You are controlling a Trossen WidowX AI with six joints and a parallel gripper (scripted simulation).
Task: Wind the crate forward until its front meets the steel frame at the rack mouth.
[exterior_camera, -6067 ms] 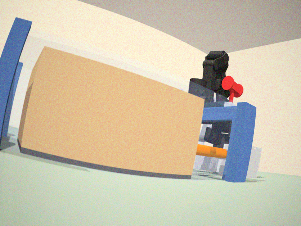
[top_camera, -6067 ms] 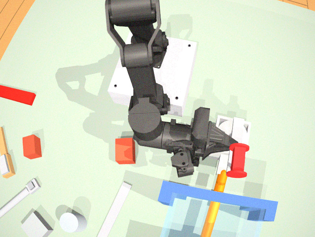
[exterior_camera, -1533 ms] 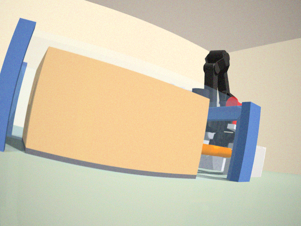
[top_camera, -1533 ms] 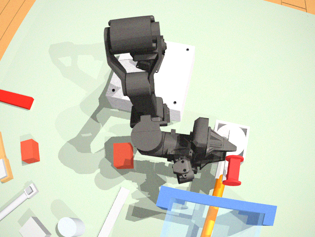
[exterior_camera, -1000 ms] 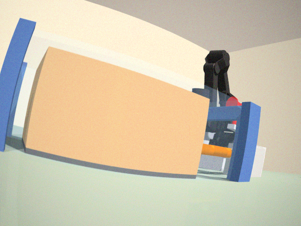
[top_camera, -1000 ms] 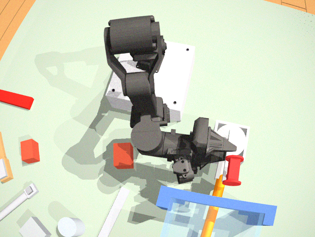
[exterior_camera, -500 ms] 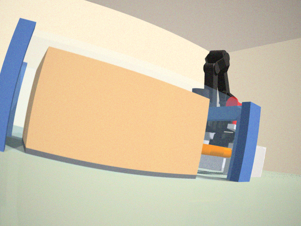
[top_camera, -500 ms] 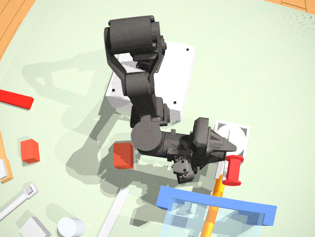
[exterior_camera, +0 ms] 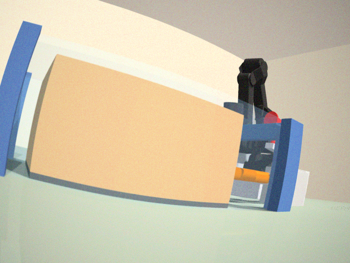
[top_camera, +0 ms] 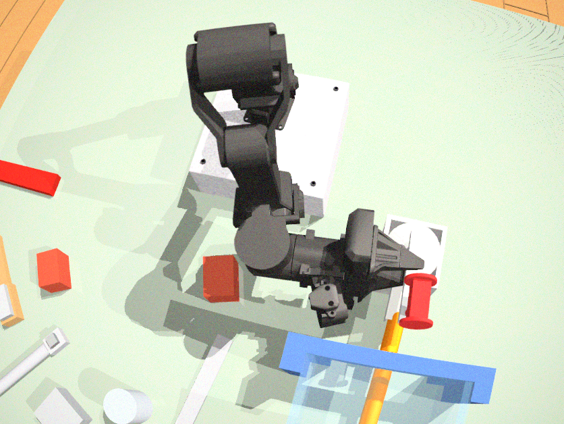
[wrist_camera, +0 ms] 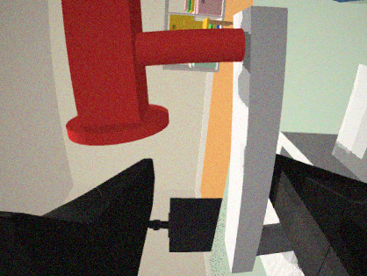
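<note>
The winch handle's red grip (top_camera: pixel 418 301) (wrist_camera: pixel 103 57) stands beyond my fingertips, and its grey crank arm (wrist_camera: pixel 263 88) passes between my fingers, nearer the right one in the wrist view. My gripper (top_camera: pixel 413 270) (wrist_camera: pixel 215 163) is part open around the arm, not clamped on it. The white winch (top_camera: pixel 426 242) is under the fingers; its hole and the handle's key are hidden. An orange strap (top_camera: pixel 376 392) (exterior_camera: pixel 253 174) runs under the blue frame (top_camera: pixel 387 356) (exterior_camera: pixel 291 166) to the tan crate (exterior_camera: pixel 135 127). The crate sits flat, with a gap between its front and the frame.
Left of the cubby lie a long light bar (top_camera: pixel 205 379), a socket-ended rod (top_camera: pixel 25 364), a pale cylinder (top_camera: pixel 123 406) and a grey block (top_camera: pixel 59 408). Two red blocks (top_camera: pixel 220 278) (top_camera: pixel 53 270) and a red bar (top_camera: pixel 29 177) lie farther back. Clear panels (top_camera: pixel 424 406) cover the cubby.
</note>
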